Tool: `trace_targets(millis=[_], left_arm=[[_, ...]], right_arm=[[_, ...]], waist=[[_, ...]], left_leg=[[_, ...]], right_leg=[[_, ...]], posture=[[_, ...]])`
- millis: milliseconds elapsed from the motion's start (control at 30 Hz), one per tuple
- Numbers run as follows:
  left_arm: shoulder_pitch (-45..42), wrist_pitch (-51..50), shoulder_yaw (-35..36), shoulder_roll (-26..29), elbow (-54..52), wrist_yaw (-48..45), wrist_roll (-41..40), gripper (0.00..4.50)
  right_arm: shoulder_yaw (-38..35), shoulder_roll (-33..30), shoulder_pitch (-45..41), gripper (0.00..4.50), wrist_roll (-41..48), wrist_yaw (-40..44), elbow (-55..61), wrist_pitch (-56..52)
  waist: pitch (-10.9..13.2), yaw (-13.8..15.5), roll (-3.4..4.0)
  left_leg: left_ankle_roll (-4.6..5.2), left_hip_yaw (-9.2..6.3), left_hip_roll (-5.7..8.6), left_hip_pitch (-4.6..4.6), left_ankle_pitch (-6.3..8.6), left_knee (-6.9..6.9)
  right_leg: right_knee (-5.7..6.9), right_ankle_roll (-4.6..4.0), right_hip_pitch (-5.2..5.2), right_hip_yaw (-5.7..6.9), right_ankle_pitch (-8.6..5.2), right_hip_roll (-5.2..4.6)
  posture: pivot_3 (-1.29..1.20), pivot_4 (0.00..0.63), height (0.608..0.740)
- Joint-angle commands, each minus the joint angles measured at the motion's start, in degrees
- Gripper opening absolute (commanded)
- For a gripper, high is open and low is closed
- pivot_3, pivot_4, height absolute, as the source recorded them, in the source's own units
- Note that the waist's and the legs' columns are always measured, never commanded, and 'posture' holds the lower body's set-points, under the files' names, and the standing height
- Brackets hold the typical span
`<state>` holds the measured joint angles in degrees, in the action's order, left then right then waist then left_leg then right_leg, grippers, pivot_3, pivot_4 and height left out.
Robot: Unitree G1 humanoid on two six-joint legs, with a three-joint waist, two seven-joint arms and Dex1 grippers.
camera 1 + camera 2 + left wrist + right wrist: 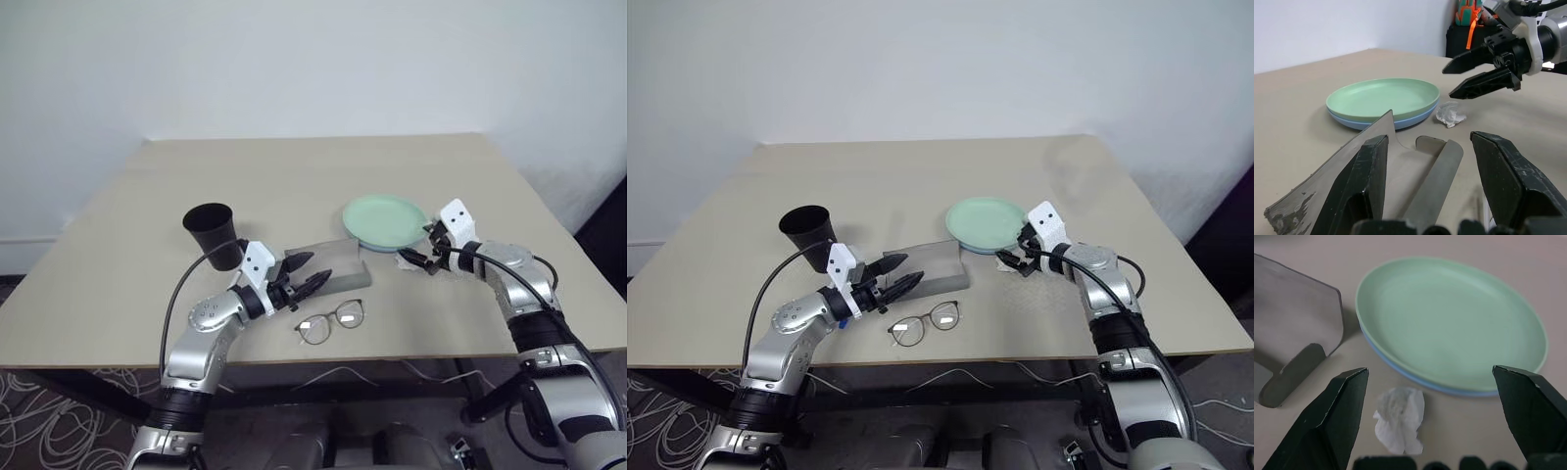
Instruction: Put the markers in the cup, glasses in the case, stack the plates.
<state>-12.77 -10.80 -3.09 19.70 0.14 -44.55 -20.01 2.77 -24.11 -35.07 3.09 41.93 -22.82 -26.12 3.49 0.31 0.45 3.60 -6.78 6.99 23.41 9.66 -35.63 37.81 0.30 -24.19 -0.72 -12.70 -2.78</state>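
The matte black cup [211, 233] stands upright at the table's left. A marker lies mostly hidden behind my left gripper's wrist, its blue end showing. The grey case [341, 262] lies at mid-table with its lid raised, and my left gripper [315, 270] hovers open at its near-left end, holding nothing. The wire-frame glasses [330, 321] lie on the table just in front of the case. The mint green plate [385, 221] rests on the light blue plate [1400, 121], right of the case. My right gripper [409, 257] is open and empty at the plates' near edge, above a crumpled white scrap [1399, 418].
The beige table [470, 186] runs back to a white wall, with bare surface behind the cup and plates. Its front edge lies just below the glasses. Dark and orange equipment [1469, 14] stands beyond the table's right side.
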Motion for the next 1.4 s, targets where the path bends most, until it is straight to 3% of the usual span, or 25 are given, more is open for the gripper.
trace_targets(millis=[33,333,733,767,1200,1400], left_arm=[[-1.56,0.43,0.26,0.00,-1.51,-0.21,-0.17,2.81],[-1.68,0.63,0.04,-0.41,-1.29,-0.16,0.09,2.81],[-1.66,0.80,0.20,-0.43,-1.04,-0.02,0.24,2.81],[-1.67,0.84,0.21,-0.44,-0.95,0.00,0.28,2.81],[-1.55,0.89,0.32,-0.37,-0.98,0.24,0.23,2.81],[-2.00,1.13,0.26,-0.47,-0.39,0.05,0.25,2.81]], right_arm=[[-1.02,0.76,0.25,4.46,1.51,-1.77,3.01,-3.71],[-0.73,2.46,0.35,4.46,1.33,-4.80,0.54,-6.17],[-0.57,1.64,0.54,0.21,2.64,-3.47,1.96,-6.08],[-0.30,1.47,0.81,0.04,2.73,-2.91,2.54,-6.06],[0.34,-4.86,3.16,0.04,6.92,8.92,12.89,-3.01],[0.36,-2.66,-5.10,0.04,4.88,5.10,3.70,2.43]], waist=[[0.00,0.00,0.00],[0.00,-0.01,0.00],[0.00,-0.01,0.00],[0.00,-0.01,0.00],[0.00,-0.07,-0.02],[0.01,-0.09,-0.03]], left_leg=[[0.00,0.00,0.00,0.00,0.00,-0.01],[0.00,0.01,0.00,0.03,0.00,-0.04],[0.01,0.01,0.00,0.04,0.00,-0.06],[0.01,0.01,0.00,0.04,0.00,-0.06],[0.02,0.01,-0.01,0.09,0.00,-0.13],[0.02,0.00,-0.03,0.10,0.00,-0.15]], right_leg=[[-0.01,0.01,0.00,0.00,0.00,0.00],[-0.01,0.02,-0.01,0.02,0.01,0.00],[-0.01,0.02,0.01,0.04,0.01,0.00],[-0.01,0.02,0.01,0.04,0.01,0.00],[-0.03,0.04,0.06,0.06,0.00,-0.03],[-0.03,0.02,0.11,0.11,0.00,-0.04]], posture=[[0.00,0.000,0.736],[0.00,0.000,0.736],[0.00,0.000,0.736],[0.00,0.000,0.736],[0.00,0.000,0.736],[0.00,0.000,0.736]])
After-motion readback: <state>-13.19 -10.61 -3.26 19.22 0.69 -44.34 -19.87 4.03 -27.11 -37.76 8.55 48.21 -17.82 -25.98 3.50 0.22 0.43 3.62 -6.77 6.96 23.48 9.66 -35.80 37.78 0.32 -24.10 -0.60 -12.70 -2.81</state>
